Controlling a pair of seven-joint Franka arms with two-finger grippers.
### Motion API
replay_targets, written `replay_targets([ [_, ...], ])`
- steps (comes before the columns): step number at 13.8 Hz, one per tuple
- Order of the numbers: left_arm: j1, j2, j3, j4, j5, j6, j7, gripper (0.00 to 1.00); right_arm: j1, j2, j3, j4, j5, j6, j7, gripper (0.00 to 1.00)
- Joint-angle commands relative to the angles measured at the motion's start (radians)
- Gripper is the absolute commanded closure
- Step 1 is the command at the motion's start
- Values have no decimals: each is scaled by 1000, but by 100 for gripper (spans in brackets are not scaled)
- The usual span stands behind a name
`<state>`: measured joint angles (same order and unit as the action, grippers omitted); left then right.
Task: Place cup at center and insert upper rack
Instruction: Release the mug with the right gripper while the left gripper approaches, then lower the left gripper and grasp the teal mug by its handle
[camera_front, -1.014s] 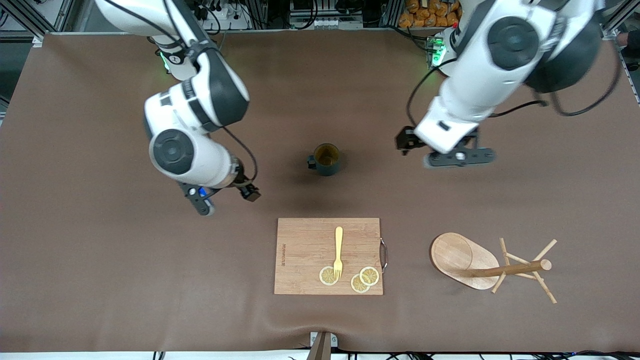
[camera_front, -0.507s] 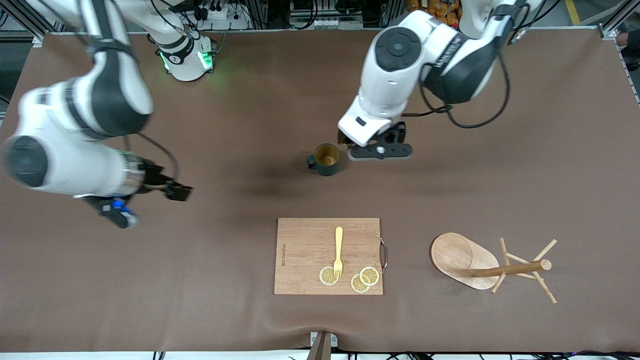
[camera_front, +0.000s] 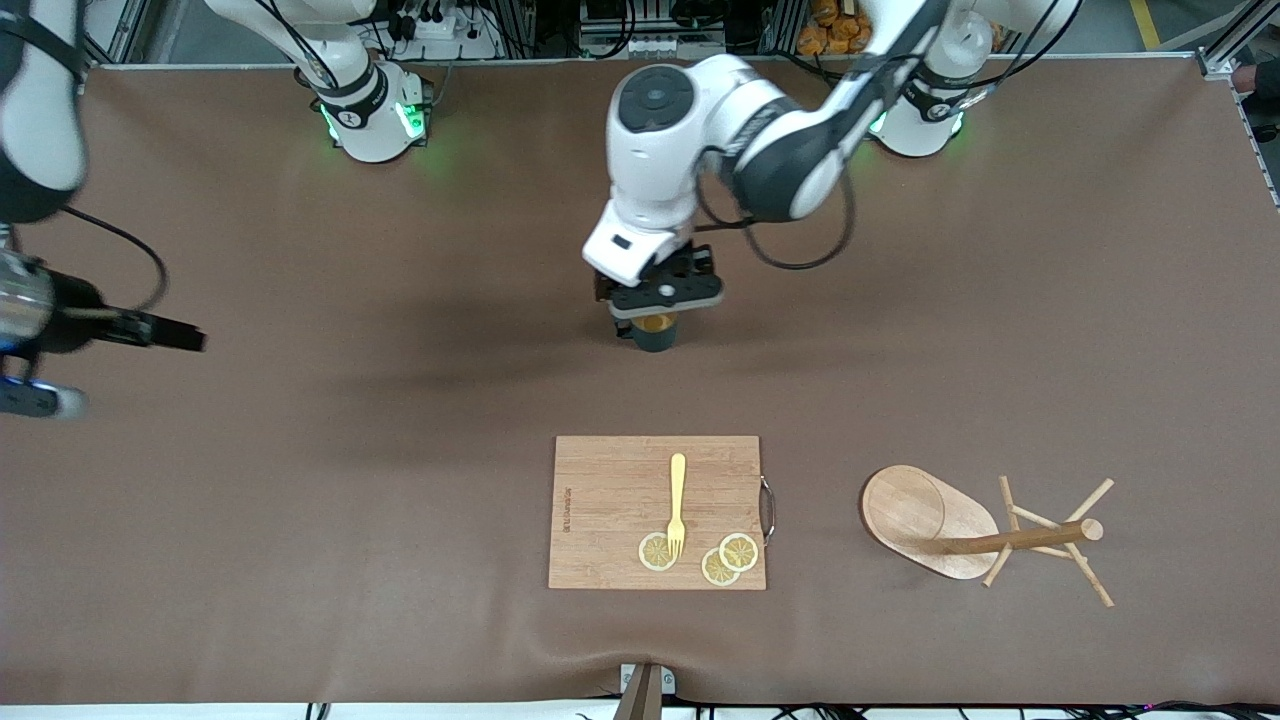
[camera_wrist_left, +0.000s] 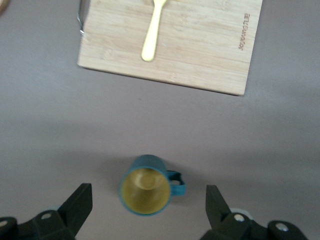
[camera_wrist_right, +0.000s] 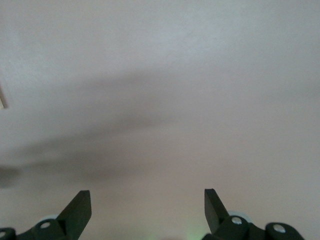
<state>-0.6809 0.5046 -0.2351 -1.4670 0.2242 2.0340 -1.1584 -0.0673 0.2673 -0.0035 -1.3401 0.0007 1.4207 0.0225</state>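
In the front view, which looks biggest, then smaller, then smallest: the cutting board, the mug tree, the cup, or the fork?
1. cutting board
2. mug tree
3. fork
4. cup; the left gripper partly covers it, so cup versus fork is unsure.

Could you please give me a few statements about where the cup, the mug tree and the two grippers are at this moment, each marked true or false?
1. The left gripper hangs open over the cup. True.
2. The cup lies tipped on its side. False: it stands upright, its opening facing up.
3. The mug tree lies on its side on the table, toward the left arm's end. True.
4. The fork rests in the cup. False: it lies on the cutting board, beside the lemon slices.
5. The right gripper holds the mug tree. False: it is open over bare table at the right arm's end.
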Motion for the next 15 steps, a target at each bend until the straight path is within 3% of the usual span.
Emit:
replay_targets([
  [1,-89,95,14,82,82,35,-142,0,-89,-71,34,-39,-24,-6,-154,0],
  [3,-127,127,13,85,157,40,-222,0,-89,-135,28,-59,-48,-5,-193,0],
  [6,-187,179,14,86,237,92,-334,0,-62,-302,26,-256,-57,56,-197,0],
  [7,-201,193,13,86,282,98,-378,0,-10,-328,-11,-301,-57,78,-187,0],
  [8,-210,204,13,86,332,98,-429,0,70,-338,-76,-318,-57,83,-179,0],
  [9,-222,218,13,86,374,103,-473,0,92,-342,-87,-336,-57,95,-170,0],
  [15,-285,310,13,85,564,117,-650,0,61,-344,-84,-347,-57,109,-173,0],
])
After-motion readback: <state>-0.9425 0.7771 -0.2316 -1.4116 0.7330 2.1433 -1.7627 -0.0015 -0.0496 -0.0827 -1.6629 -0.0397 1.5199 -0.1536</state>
